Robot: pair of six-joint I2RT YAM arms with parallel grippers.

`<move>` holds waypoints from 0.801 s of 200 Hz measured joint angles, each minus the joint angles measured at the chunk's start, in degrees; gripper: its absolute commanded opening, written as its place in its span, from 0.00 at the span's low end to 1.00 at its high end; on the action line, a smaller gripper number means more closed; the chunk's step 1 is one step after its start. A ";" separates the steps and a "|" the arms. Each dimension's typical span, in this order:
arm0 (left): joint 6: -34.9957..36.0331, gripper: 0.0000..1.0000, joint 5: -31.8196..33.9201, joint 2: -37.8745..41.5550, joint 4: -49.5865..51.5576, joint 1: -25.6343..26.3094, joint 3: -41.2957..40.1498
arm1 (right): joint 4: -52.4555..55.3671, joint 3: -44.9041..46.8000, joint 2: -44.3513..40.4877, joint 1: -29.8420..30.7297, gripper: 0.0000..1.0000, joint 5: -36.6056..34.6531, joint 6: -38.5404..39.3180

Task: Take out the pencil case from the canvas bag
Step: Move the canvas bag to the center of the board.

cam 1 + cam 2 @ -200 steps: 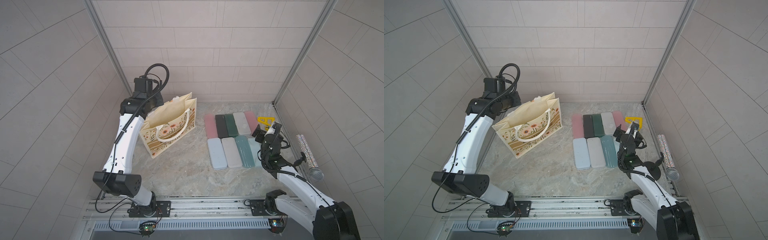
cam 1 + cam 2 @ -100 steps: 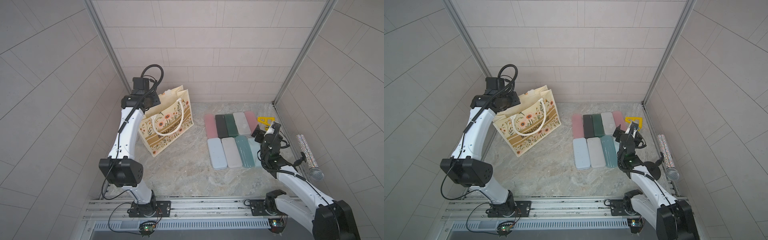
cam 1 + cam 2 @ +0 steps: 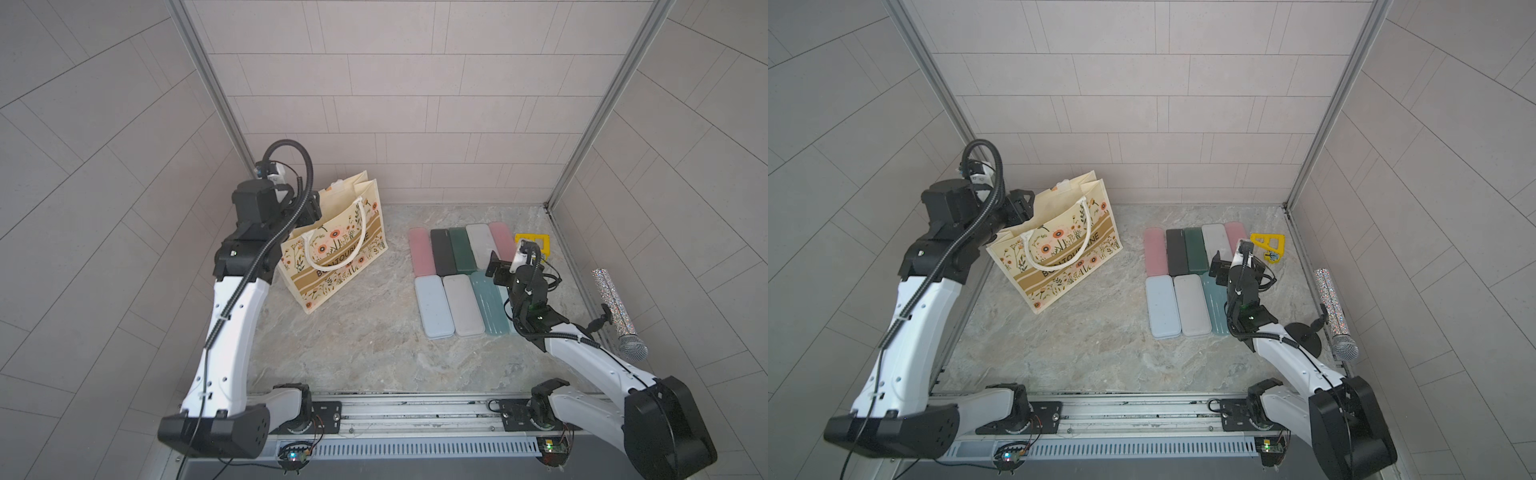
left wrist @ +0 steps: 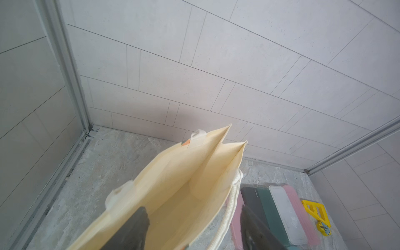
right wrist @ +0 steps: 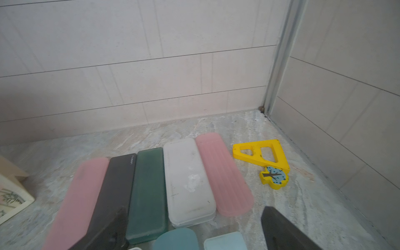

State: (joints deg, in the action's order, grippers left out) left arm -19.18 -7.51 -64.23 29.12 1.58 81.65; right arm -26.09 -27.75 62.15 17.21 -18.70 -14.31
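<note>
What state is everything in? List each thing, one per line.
canvas bag: upright on the floor, mouth open, no contents visible.
left pincer: open, at the bag's rim.
pencil cases: closed, flat, two rows.
right pincer: open, empty, above the pencil cases.
glitter microphone: tilted in its stand.
yellow puzzle pieces: lying flat.

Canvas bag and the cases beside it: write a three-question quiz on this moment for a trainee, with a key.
1. True or false: the canvas bag lies flat on its side.
2. In the back row, which colour lies between the black case and the white case? A dark green, B yellow, C orange.
3. In one word, how do the jaws of the right gripper stand?

Key:
1: false, it stands upright.
2: A, the dark green case.
3: open.
</note>
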 measured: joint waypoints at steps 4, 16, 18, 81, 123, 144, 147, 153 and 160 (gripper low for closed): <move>-0.52 0.71 1.03 2.69 -0.28 0.24 -2.56 | -0.22 0.00 0.24 0.44 1.00 0.24 0.28; -2.14 0.71 4.72 10.05 0.04 0.44 -9.60 | -0.50 0.00 0.55 1.14 1.00 0.48 0.83; -2.38 0.71 5.42 11.32 0.09 0.44 -10.64 | -0.55 0.00 0.57 1.18 1.00 0.50 0.85; -5.22 0.77 18.23 31.61 5.73 0.28 -30.77 | -2.45 0.00 1.36 1.51 1.00 0.85 0.76; -2.25 0.86 12.55 18.14 -0.63 -1.84 -36.39 | -2.82 0.00 1.14 2.27 1.00 1.95 0.79; -1.40 0.85 12.20 14.25 -3.32 -3.48 -36.35 | -2.93 0.00 0.92 2.56 1.00 2.23 0.79; -1.38 0.85 12.02 14.03 -3.78 -3.85 -36.35 | -2.97 0.00 0.92 2.58 1.00 2.29 0.79; -1.38 0.84 11.91 13.70 -4.85 -4.50 -36.39 | -3.04 0.00 0.92 2.64 1.00 2.45 0.79; -1.55 0.84 11.74 13.42 -6.32 -5.03 -36.52 | -3.21 0.00 0.92 2.67 1.00 2.69 0.79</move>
State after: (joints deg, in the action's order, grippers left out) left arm -20.73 4.23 -50.81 22.81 -3.44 45.12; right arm -29.30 -27.75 63.07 19.88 -16.01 -13.52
